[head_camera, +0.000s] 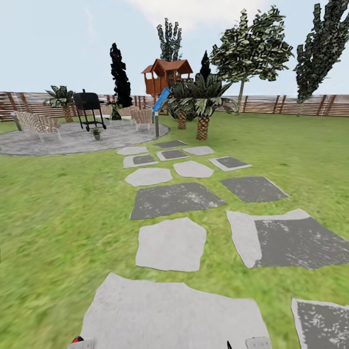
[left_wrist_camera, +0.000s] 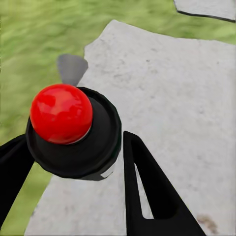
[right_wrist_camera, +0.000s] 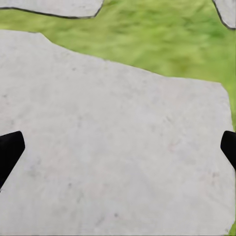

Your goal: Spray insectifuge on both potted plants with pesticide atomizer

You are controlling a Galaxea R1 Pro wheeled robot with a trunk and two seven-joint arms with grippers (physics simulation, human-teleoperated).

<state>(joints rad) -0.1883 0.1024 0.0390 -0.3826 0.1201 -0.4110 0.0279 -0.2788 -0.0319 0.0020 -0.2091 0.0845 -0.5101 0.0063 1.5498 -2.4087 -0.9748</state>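
Observation:
My left gripper (left_wrist_camera: pixel 73 145) is shut on the pesticide atomizer (left_wrist_camera: pixel 69 132), a dark round body with a shiny red top, held above a pale stepping stone (left_wrist_camera: pixel 162 98). Its red top also peeks in at the bottom edge of the head view (head_camera: pixel 77 340). My right gripper (right_wrist_camera: pixel 120 147) is open, with its black fingertips (right_wrist_camera: pixel 10 150) far apart and nothing between them, over the same pale slab. Far ahead on the left of the garden, one small potted plant (head_camera: pixel 97 132) stands on the round grey patio (head_camera: pixel 72 140) in front of the black grill (head_camera: pixel 88 109).
A path of grey and dark stepping stones (head_camera: pixel 172 242) runs across the lawn toward the patio. Wicker seats (head_camera: pixel 36 123) ring the patio. Palms (head_camera: pixel 202 104), a wooden playhouse (head_camera: pixel 165 75) with a slide and a wooden fence (head_camera: pixel 291 104) stand behind. Open grass lies on both sides.

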